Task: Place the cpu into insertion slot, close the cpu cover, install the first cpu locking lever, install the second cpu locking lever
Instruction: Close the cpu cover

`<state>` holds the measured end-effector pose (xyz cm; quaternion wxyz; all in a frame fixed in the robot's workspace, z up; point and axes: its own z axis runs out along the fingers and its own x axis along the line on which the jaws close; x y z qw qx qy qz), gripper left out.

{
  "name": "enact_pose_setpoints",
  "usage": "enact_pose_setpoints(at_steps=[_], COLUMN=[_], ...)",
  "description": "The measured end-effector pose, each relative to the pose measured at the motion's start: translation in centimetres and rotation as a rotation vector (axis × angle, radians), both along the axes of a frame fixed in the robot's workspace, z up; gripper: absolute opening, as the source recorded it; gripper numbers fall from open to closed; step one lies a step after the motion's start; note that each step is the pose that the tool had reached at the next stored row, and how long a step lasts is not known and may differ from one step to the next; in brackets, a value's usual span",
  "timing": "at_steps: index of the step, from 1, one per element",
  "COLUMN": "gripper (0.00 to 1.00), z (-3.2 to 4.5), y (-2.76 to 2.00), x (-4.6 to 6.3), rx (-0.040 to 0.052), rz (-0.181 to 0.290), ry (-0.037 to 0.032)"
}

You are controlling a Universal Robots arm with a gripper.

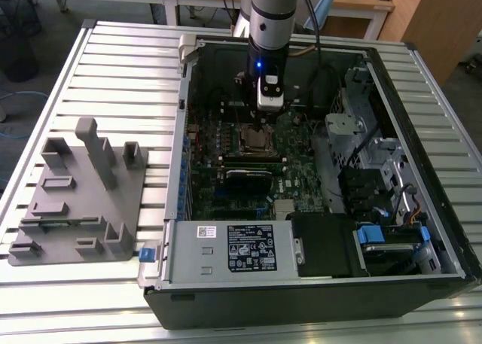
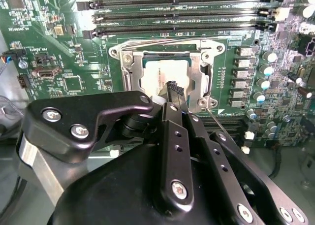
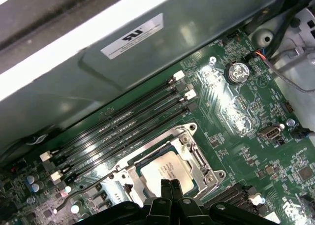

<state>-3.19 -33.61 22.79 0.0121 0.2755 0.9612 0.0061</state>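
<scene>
A big black sticker point(image 1: 251, 248) with white print sits on the silver box point(image 1: 184, 260) in the computer. A white label point(image 3: 132, 36) with a dark mark sits on the gray case wall point(image 3: 206, 28). Tiny white letters dot the green board point(image 2: 34, 33). None of the words can be made out.

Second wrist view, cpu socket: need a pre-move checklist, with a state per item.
1. cpu seated in the insertion slot: ok, its pale top lies level inside the rim.
2. cpu cover down over the chip: ok, the frame looks flat in both wrist views.
3. Locking levers latched: cannot tell; a thin lever wire runs off the socket's corner.
4. gripper empty: ok, shut and holding nothing, above the socket.
5. Gripper clear of the cover: cannot tell, the tip overlaps the chip's edge.
</scene>
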Motion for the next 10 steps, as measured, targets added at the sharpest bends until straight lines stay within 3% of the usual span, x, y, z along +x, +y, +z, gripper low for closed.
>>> enact_pose_setpoints(at_steps=[10], gripper=[0.11], z=[-0.01], y=[0.0], x=[0.0], rx=[0.0], rz=[0.013], ry=[0.0])
